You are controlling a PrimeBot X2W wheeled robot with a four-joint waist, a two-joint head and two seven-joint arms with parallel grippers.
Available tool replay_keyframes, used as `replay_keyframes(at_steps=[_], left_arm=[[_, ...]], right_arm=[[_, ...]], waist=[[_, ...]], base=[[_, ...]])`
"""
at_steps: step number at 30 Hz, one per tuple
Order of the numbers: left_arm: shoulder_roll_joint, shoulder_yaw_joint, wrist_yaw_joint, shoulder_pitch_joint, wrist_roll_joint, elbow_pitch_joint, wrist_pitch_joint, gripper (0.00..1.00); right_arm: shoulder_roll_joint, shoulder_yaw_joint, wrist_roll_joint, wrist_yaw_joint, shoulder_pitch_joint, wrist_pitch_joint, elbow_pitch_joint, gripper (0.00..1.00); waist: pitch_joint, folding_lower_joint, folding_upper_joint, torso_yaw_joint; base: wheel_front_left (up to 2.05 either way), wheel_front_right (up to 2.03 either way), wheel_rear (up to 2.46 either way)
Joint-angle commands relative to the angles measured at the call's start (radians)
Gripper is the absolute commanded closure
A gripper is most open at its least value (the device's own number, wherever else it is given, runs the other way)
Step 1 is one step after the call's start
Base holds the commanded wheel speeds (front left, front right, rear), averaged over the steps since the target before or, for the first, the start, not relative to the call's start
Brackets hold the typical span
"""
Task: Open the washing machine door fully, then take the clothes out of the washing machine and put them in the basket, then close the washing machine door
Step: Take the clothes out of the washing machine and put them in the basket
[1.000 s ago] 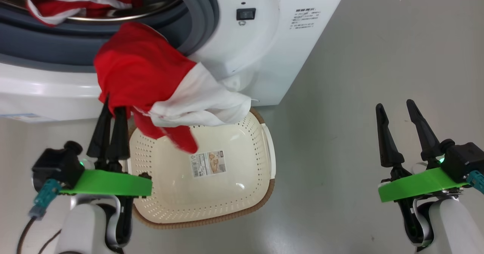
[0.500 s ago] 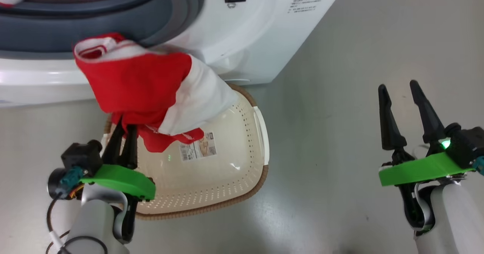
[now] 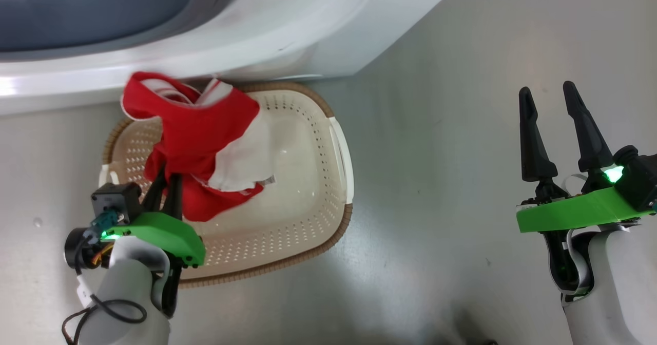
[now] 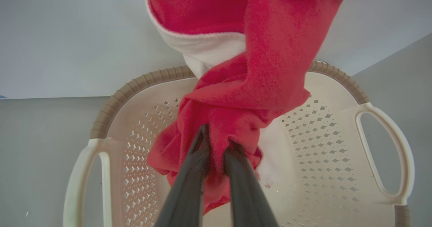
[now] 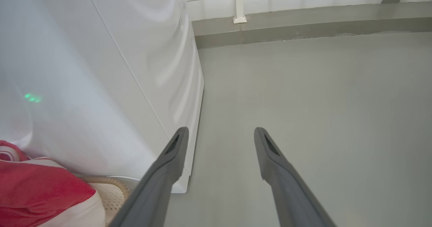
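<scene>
- The step in hand is judged to be the second one: the clothes (image 3: 200, 129) are being put into the basket (image 3: 303, 206).
- The left gripper (image 4: 217, 138) is clenched on a bunched red fold of the clothes, with its two dark fingers pinched close together and fabric squeezed between them.
- The clothes are held above the basket's inside. The lower red and white folds hang down toward the basket floor, and an upper red loop stands over the far rim, close to the front of the washing machine (image 3: 287, 16).
- Whether the lowest fold touches the basket floor cannot be told.
- The basket stands on the grey floor (image 3: 436, 155), just in front of the washing machine.
- The right gripper (image 3: 546, 88) is spread wide and holds nothing. It is kept over bare floor, well apart from the basket.
- The next move is judged to call for a little more lowering over the middle of the basket, and then the left fingers are to be released so that the whole bundle falls inside.
- Care is called for with the upper loop, which could be left draped over the far rim.
- The door is yet to be closed. Whether more is left in the drum cannot be told.
</scene>
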Motion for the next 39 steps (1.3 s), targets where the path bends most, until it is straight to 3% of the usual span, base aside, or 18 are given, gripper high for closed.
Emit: replay_keyframes(at_steps=[1, 14, 22, 24, 26, 27, 31, 35, 37, 39], left_arm=[[0.024, 0.03, -0.002, 0.004, 0.015, 0.013, -0.005, 1.0], [0.024, 0.006, -0.006, -0.074, 0.021, 0.188, -0.005, 1.0], [0.023, -0.017, -0.006, -0.107, -0.005, 0.211, -0.005, 0.99], [0.024, -0.017, -0.007, -0.111, -0.009, 0.207, -0.005, 0.9], [0.027, -0.016, -0.007, -0.113, -0.012, 0.202, -0.005, 0.75], [0.027, -0.016, -0.007, -0.113, -0.012, 0.202, -0.005, 0.75], [0.029, -0.01, -0.007, -0.107, -0.016, 0.192, -0.005, 0.56], [0.028, 0.001, -0.007, -0.088, -0.018, 0.177, -0.005, 0.15], [0.027, 0.01, -0.007, -0.078, -0.021, 0.167, -0.005, 0.02], [0.026, 0.019, -0.007, -0.059, -0.025, 0.15, -0.005, 0.0]], right_arm=[[0.001, 0.02, 0.007, 0.006, 0.003, -0.006, -0.025, 0.0], [0.001, 0.024, 0.01, 0.006, -0.017, -0.006, -0.036, 0.0], [0.001, 0.028, 0.007, 0.006, -0.021, -0.006, -0.038, 0.0], [0.001, 0.028, 0.006, 0.006, -0.021, -0.006, -0.037, 0.0], [0.001, 0.027, 0.005, 0.006, -0.02, -0.006, -0.036, 0.0], [0.001, 0.027, 0.005, 0.006, -0.02, -0.006, -0.036, 0.0], [0.001, 0.025, 0.002, 0.006, -0.014, -0.006, -0.031, 0.0], [0.001, 0.024, -0.003, 0.006, -0.008, -0.006, -0.024, 0.0], [0.001, 0.024, -0.005, 0.006, -0.005, -0.006, -0.021, 0.0], [0.001, 0.026, -0.011, 0.006, 0.001, -0.006, -0.015, 0.0]], waist=[[0.027, 0.0, 0.0, -0.015], [0.088, 0.0, 0.0, -0.024], [0.102, 0.0, 0.0, -0.024], [0.101, 0.0, 0.0, -0.024], [0.098, 0.0, 0.0, -0.023], [0.098, 0.0, 0.0, -0.023], [0.081, 0.0, 0.0, -0.018], [0.052, 0.0, 0.0, -0.01], [0.034, 0.0, 0.0, -0.005], [0.002, 0.0, 0.0, 0.002]], base=[[0.0, 0.0, 0.0], [0.0, 0.0, 0.0], [0.0, 0.0, 0.0], [0.0, 0.0, 0.0], [0.0, 0.0, 0.0], [0.0, 0.0, 0.0], [0.0, 0.0, 0.0], [0.0, 0.0, 0.0], [0.0, 0.0, 0.0], [0.0, 0.0, 0.0]])
